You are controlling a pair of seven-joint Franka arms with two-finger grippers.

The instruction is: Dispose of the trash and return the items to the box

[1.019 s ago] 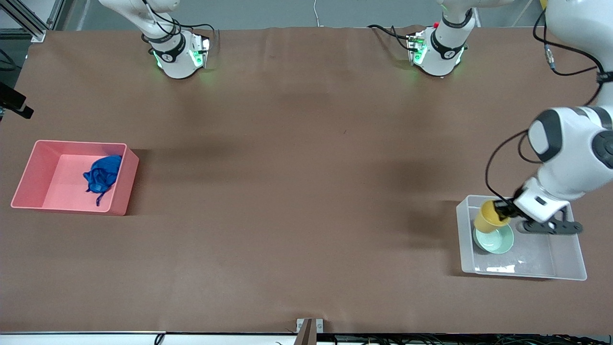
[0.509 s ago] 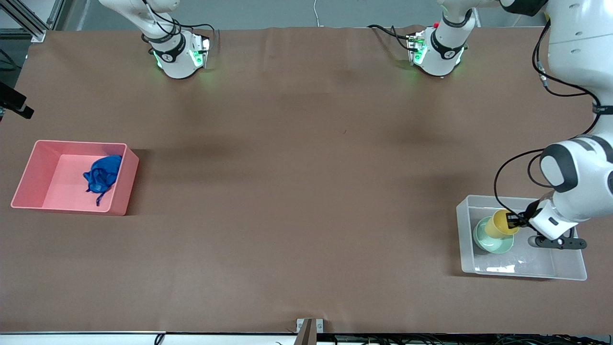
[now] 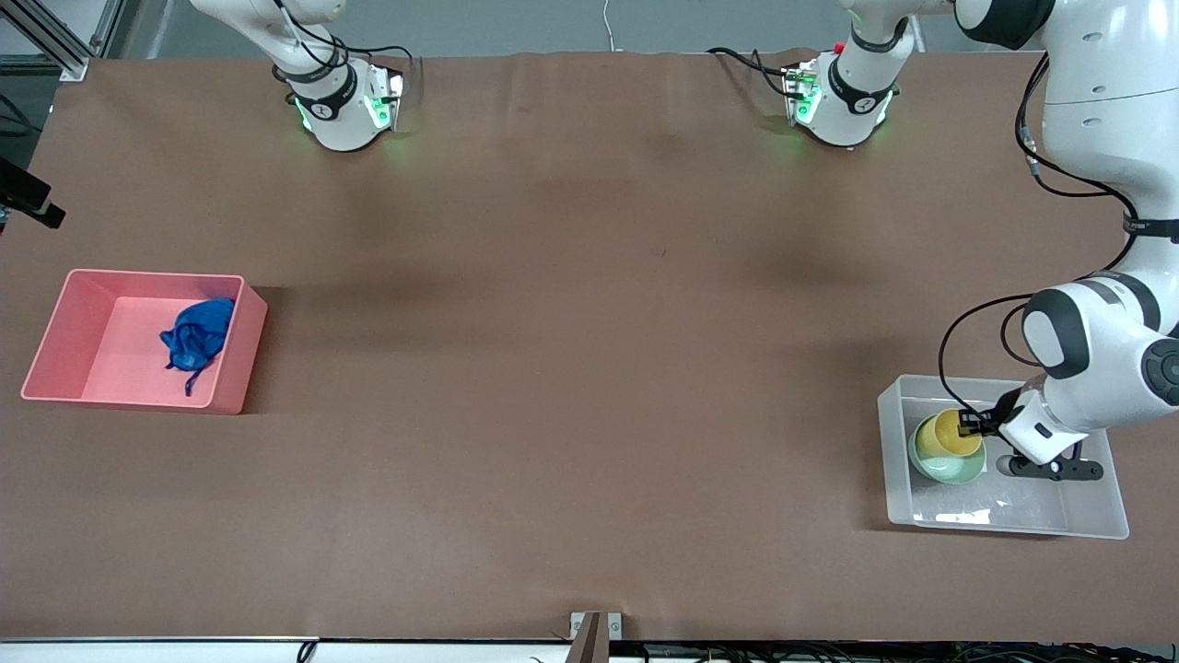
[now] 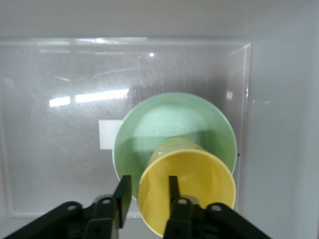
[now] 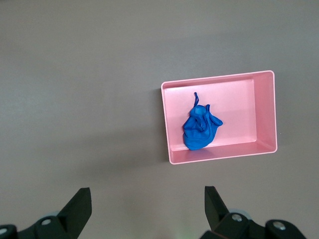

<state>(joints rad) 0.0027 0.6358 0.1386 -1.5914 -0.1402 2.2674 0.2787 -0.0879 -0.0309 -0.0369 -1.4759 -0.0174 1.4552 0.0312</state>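
The yellow cup [image 3: 949, 435] stands in the mint-green bowl [image 3: 953, 472] inside the clear box [image 3: 1013, 529] near the front camera at the left arm's end of the table. My left gripper [image 3: 967, 425] is low in the box. In the left wrist view my left gripper [image 4: 147, 181] is open, one finger inside the cup [image 4: 194, 174] and one outside its rim, with a gap on both sides of the wall. The bowl [image 4: 169, 124] rests on the box's bottom [image 4: 50, 149]. The blue wad [image 3: 195, 339] lies in the pink bin [image 3: 55, 341]. My right gripper [image 5: 147, 191] is open, empty and high over the table.
The pink bin [image 5: 264, 114] with the blue wad [image 5: 199, 129] sits at the right arm's end of the table. A white sticker [image 4: 107, 134] shows on the box's bottom beside the bowl. Brown cloth covers the table [image 3: 589, 368] between the two bins.
My left gripper lowered the tilted yellow cup into the green bowl in the clear box, and its fingers now stand apart from the cup's wall. The right arm has not moved.
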